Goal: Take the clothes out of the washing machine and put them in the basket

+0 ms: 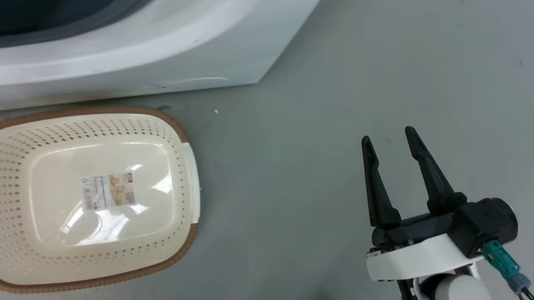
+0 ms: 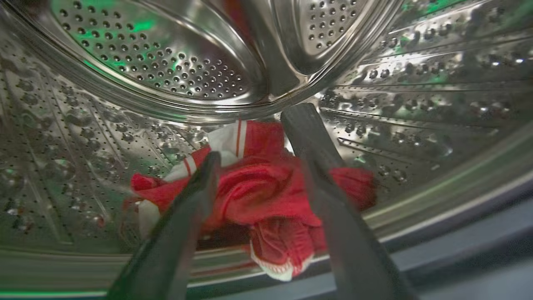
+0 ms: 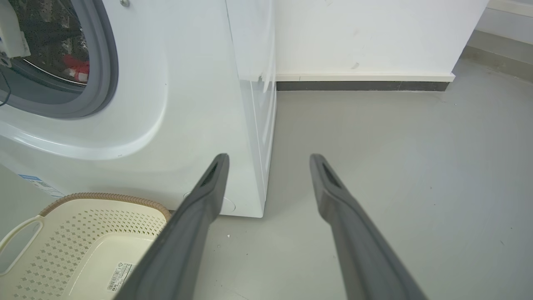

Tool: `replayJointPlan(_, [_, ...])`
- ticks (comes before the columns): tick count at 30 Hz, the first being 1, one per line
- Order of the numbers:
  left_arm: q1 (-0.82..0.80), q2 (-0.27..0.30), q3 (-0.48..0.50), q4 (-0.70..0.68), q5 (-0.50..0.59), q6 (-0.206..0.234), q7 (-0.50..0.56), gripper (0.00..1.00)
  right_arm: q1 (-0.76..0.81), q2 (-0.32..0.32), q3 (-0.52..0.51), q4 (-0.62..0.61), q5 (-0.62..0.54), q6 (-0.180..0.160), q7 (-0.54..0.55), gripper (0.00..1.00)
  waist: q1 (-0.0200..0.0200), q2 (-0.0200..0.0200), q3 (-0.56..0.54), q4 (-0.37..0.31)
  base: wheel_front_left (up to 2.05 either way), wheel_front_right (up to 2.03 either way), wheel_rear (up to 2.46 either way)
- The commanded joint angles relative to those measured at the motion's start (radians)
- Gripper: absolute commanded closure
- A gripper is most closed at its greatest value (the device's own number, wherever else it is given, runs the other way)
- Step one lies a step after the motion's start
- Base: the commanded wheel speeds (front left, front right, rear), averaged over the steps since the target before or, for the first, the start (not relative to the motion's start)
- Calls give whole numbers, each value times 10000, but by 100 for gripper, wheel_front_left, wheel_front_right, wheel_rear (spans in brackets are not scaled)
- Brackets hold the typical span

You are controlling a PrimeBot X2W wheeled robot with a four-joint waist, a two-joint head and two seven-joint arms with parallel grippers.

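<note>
Left gripper (image 2: 256, 132) is spread wide inside the washing machine (image 1: 183, 43) drum (image 2: 166, 62), nothing clamped. The clothes (image 2: 258, 191) are bunched on the drum floor, seen between its fingers. Right gripper (image 1: 389, 137) is held released over bare floor (image 1: 335, 51). The basket (image 1: 73, 111) is set just before the machine.

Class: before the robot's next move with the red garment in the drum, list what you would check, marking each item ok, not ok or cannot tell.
1. Left gripper open: ok, jaws apart inside the drum.
2. Clothes between its jaws: ok.
3. Jaws touching fabric: cannot tell.
4. Basket ready: ok, on the floor by the washing machine, holding just its label.
5. Right gripper out of the way: ok, open above the floor, holding nothing.
</note>
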Motion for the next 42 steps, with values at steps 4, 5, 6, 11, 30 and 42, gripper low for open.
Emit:
replayJointPlan(4, [-1163, 628, -300, 232, 259, -225, 927, 0, -388, 25, 288, 154, 299, -7, -138, 0, -2, 0, 576, -551, 0, 0, 0])
replayJointPlan(5, [-1420, 751, -369, 311, 282, -262, 1180, 0, -427, 27, 340, 178, 359, -7, -146, 0, -2, 0, 654, -610, 0, 0, 0])
replayJointPlan(6, [-1664, 871, -516, 359, 342, -327, 1468, 0, -459, 28, 395, 195, 402, -7, -149, 0, -2, 0, 747, -661, 0, 0, 0])
replayJointPlan(11, [-2667, 1477, -1103, 654, 494, -479, 2874, 0, -688, 30, 619, 213, 660, -7, -182, 0, -2, 0, 1204, -922, 0, 0, 0])
replayJointPlan(30, [-3776, 3403, -3340, -23, -480, -446, 7248, 65, -1033, 25, 1069, -92, 1287, -7, -183, 0, -2, 0, 2238, -1458, 0, 0, 0])
replayJointPlan(42, [-3054, 3655, -3055, -1002, -604, 488, 5125, 100, -1193, 26, 1065, 57, 1219, -7, -184, 0, -2, 0, 2065, -1398, 0, 0, 0])
